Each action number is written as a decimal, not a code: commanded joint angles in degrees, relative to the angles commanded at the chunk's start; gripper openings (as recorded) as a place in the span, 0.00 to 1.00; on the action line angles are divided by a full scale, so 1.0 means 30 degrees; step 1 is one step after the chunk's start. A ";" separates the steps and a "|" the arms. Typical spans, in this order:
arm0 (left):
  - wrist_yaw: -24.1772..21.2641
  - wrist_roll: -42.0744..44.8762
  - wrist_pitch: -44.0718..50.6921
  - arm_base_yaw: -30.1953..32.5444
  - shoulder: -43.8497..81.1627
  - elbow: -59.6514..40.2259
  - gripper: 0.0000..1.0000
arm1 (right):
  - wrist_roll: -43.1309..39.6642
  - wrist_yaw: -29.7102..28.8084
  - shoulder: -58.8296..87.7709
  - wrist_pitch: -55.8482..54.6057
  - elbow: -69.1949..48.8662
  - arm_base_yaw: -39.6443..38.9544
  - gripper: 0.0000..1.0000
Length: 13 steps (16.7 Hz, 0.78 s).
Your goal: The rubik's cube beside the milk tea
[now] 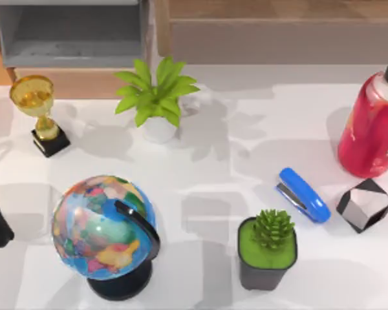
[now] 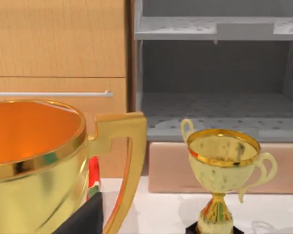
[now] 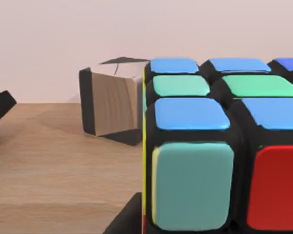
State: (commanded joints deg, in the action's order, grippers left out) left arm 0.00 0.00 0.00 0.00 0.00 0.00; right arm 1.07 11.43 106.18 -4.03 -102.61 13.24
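A small black-edged, white-faced block (image 1: 365, 205) sits just beside the red-pink milk tea bottle (image 1: 371, 129); grippers' finger states cannot be told, so any approach should avoid the blue stapler (image 1: 302, 194).

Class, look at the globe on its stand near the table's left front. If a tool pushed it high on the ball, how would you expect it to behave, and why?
The globe would probably tip rather than slide: a big ball sits above a smaller round black base. The ball may also spin on its black arc. Its smooth, curved surface likely gives a poor hold.
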 joint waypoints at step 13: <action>0.0000 0.0000 0.0000 0.0000 0.0000 0.0000 1.00 | 0.4870 -0.0602 -0.7414 1.0048 0.6769 -0.8011 0.00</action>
State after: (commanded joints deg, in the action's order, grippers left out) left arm 0.00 0.00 0.00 0.00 0.00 0.00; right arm 15.68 9.62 83.93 26.12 -82.30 -10.79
